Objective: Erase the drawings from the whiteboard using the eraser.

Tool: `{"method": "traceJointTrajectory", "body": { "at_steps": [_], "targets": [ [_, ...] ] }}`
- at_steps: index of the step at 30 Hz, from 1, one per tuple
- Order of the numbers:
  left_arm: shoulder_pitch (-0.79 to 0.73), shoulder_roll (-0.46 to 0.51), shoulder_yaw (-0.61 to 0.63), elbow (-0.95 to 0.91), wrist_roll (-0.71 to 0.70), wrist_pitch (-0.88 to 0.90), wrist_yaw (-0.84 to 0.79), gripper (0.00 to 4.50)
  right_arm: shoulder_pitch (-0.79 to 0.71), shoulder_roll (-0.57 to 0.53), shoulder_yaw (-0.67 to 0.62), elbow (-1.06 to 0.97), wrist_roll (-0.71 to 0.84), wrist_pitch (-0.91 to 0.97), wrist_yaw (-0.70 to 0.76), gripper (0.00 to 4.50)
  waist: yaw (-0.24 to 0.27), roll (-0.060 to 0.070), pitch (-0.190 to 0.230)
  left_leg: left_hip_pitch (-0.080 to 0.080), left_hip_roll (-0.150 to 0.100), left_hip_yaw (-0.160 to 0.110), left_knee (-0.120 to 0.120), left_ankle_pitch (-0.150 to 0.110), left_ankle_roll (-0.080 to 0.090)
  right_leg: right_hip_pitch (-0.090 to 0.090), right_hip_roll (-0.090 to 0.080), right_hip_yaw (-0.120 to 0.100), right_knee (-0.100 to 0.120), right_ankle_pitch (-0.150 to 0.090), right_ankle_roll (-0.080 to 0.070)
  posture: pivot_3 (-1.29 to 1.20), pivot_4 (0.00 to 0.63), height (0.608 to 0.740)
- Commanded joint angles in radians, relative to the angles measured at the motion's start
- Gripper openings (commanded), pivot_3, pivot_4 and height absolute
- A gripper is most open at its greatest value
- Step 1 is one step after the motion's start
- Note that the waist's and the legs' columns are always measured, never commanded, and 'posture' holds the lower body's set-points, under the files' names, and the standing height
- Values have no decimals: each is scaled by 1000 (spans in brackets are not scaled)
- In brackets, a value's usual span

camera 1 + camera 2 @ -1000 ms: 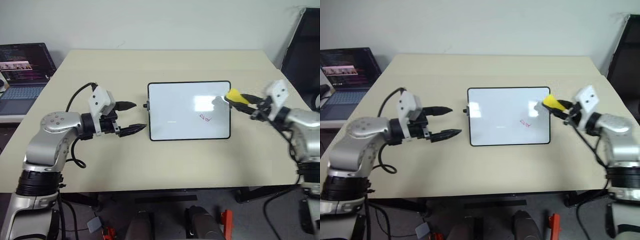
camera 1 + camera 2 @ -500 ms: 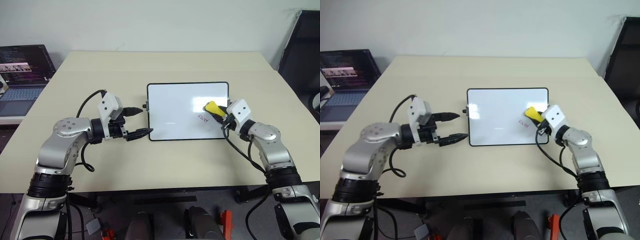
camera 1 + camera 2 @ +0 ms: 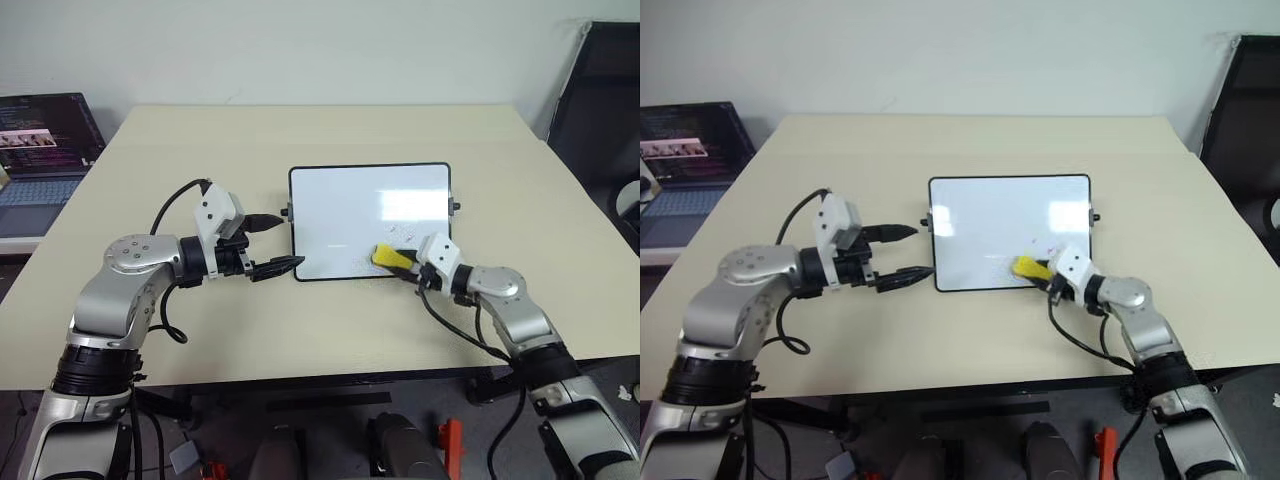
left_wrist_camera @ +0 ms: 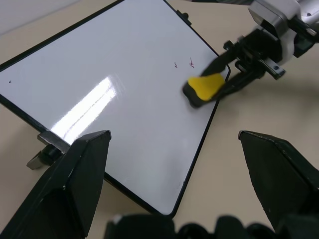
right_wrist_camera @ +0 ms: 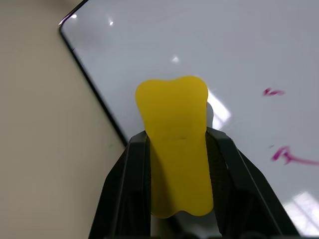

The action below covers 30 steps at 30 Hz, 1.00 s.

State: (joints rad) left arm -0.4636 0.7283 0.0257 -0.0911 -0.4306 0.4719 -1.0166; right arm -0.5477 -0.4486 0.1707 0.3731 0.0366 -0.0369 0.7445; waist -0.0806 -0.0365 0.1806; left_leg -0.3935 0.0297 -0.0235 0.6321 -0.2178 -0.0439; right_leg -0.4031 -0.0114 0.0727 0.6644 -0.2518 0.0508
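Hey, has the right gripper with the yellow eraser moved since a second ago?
Yes. The right gripper, shut on the eraser, went from the whiteboard's far right corner down to its near edge.

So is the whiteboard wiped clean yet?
No. Small red marks remain on the whiteboard, beside the yellow eraser.

Head pair looks down over table (image 3: 150,330); wrist views close; all share whiteboard (image 3: 340,215).
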Motion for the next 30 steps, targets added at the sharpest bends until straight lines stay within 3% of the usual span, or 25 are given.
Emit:
{"method": "traceJointTrajectory", "body": {
  "at_steps": [1,8,18,22,25,30],
  "targets": [
    [-11,6,13,-35,-2,-13,-1,4500,-53,-29,-71,122,-66,-5,-154,1144,0,0,0,0,0,0,0,1,1,0,0,0,0,0,-1,0,150,740],
    [-15,-5,4,-28,2,-18,0,4500,-60,-44,-59,167,-103,-11,-187,1144,1,-2,-1,0,0,0,1,1,2,2,0,0,-1,0,-2,0,150,740],
    [-8,3,11,-37,-2,-10,-2,4500,133,-138,11,-25,-52,110,105,1143,1,-5,-3,2,0,-1,2,1,1,5,0,0,-2,-1,-3,0,150,740],
    [-6,4,13,-40,-4,-8,-3,4500,155,-159,-10,-91,-19,170,144,1143,-4,-5,-3,14,0,0,1,1,1,15,-1,0,-4,-2,-5,0,150,740],
    [-13,-1,7,-32,0,-11,-2,4500,152,-155,-30,-121,3,199,150,1143,-3,-5,-3,14,0,-1,1,1,1,15,-1,0,-4,-2,-5,0,150,740],
    [-22,-1,8,-37,-6,-7,-4,4500,132,-157,-179,-291,214,364,181,1143,-2,-3,-1,11,0,0,-1,1,1,13,-1,0,-6,-2,-5,0,150,740]
  ]
}}
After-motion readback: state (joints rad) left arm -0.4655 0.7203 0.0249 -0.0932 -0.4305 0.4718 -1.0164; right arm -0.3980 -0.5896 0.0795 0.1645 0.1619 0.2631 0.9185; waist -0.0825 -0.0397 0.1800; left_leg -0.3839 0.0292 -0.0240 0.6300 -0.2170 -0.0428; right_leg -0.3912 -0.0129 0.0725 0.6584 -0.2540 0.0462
